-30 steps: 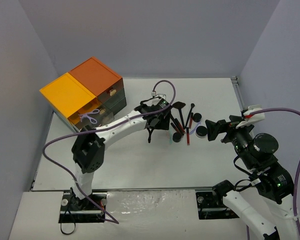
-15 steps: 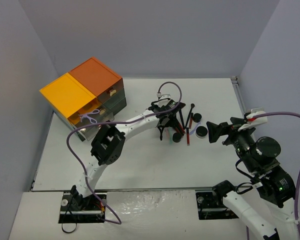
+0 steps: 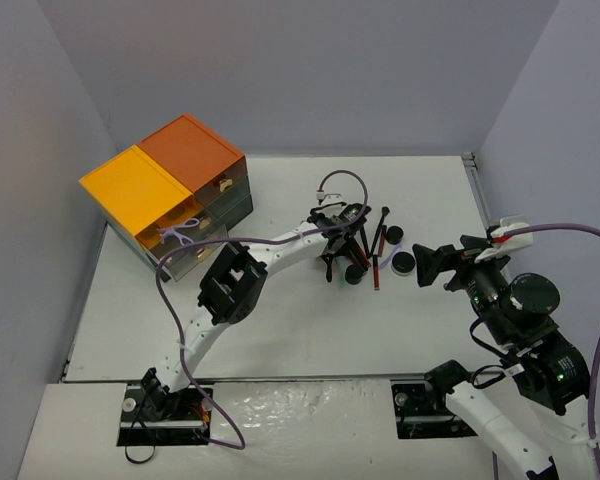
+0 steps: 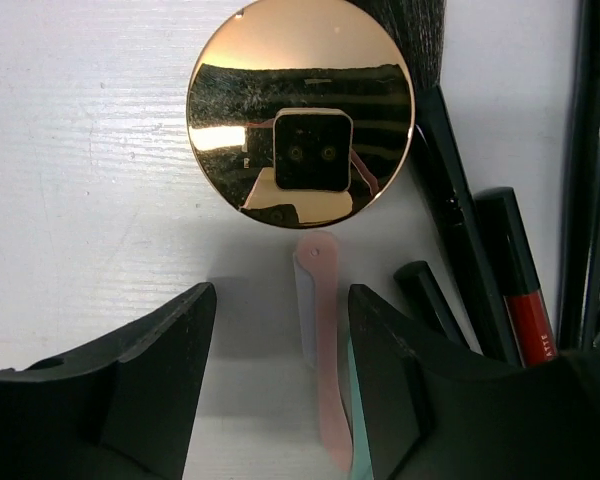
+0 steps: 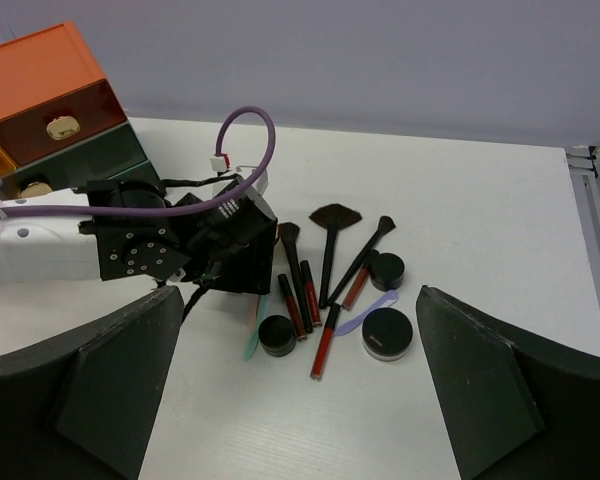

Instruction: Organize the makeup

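Note:
The makeup lies in a pile right of the table's middle: black-handled brushes (image 5: 329,240), red pencils (image 5: 324,343) and round black compacts (image 5: 388,333). My left gripper (image 3: 340,262) is open and hangs over the pile's left side. In the left wrist view its fingers (image 4: 130,390) straddle a pink spatula (image 4: 326,340), with a teal one (image 4: 348,425) beside the right finger. The gold-lidded jar (image 4: 300,110) sits just beyond the tips. My right gripper (image 3: 428,265) is open and empty, held right of the pile. A lavender curler (image 3: 183,236) rests at the cabinet's front.
The drawer cabinet (image 3: 165,175) with orange and yellow tops stands at the back left. A lavender spatula (image 5: 365,312) lies between two compacts. My left arm (image 3: 270,250) reaches across the table's middle. Walls close in the left, back and right sides.
My left arm has lowered its gripper over the spatulas and the gold jar. My right gripper has hardly moved.

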`<state>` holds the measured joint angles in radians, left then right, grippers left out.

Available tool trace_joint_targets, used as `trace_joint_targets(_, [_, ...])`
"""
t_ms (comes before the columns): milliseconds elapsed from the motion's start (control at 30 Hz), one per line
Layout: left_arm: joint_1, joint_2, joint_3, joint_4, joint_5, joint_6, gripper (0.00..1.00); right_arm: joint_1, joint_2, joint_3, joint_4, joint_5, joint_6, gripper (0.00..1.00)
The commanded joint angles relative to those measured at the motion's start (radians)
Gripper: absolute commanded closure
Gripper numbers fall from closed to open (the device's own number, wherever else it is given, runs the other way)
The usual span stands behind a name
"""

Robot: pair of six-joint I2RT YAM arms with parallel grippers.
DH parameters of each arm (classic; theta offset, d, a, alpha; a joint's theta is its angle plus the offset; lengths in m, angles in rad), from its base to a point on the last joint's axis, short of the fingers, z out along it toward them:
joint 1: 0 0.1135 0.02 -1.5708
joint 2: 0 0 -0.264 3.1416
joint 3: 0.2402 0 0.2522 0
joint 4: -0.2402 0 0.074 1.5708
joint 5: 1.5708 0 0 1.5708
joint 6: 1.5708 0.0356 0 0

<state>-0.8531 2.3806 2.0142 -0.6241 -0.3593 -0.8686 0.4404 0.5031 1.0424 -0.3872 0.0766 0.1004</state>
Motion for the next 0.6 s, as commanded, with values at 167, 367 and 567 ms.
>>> trace_joint_targets(167, [0.014, -0.112, -0.161, 0.041, 0.005, -0.033, 0.80, 0.008, 0.010, -0.002, 0.053, 0.022, -0.011, 0.00])
trace_joint_targets(367, [0.014, -0.246, -0.225, 0.029, -0.003, 0.051, 1.00, 0.008, 0.043, 0.003, 0.055, 0.039, -0.007, 0.00])
trace_joint_targets(567, [0.014, -0.400, -0.204, -0.024, -0.004, 0.177, 1.00, 0.008, 0.118, 0.007, 0.064, 0.056, 0.003, 0.00])
